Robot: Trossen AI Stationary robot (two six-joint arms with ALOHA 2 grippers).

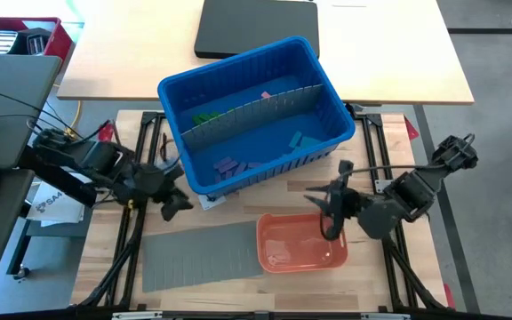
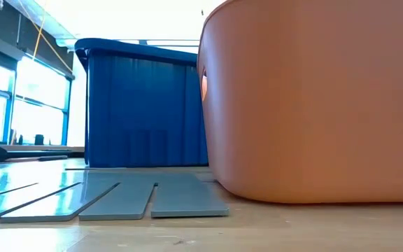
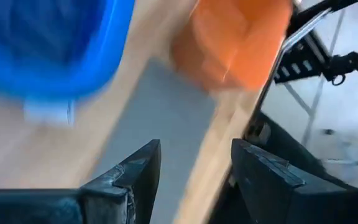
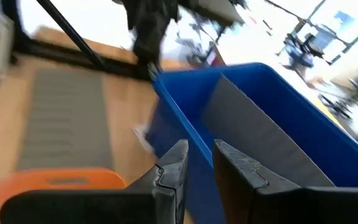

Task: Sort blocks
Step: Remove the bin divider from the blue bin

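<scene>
Sitting slightly askew at mid-surface [image 1: 123, 124]: blue bin [image 1: 332, 107], split lengthwise by a grey divider wall [image 1: 256, 107]. Blocks [image 1: 238, 165] lay inside it: purple cluster low in the near compartment, blue pieces [image 1: 302, 140] in the same compartment toward the right, green ones [image 1: 207, 117] and one pink [image 1: 266, 94] beyond the divider. Grey slotted sheet [image 1: 201, 255] lay flat on the near part of the surface; orange tray [image 1: 300, 242] just beside its right edge, no blocks seen in it. Left end effector [image 1: 178, 204] hung outside the bin's near-left corner, above the sheet's upper edge, fingers [image 3: 132, 174] parted, nothing between them. Right end effector [image 1: 329, 210] hovered over the tray's far rim, just off the bin's near wall; fingers [image 4: 169, 174] close together with a narrow gap showing, no block seen between, cannot tell whether fully clenched. Low view filled by tray wall and bin side only, sheet slats in front.
</scene>
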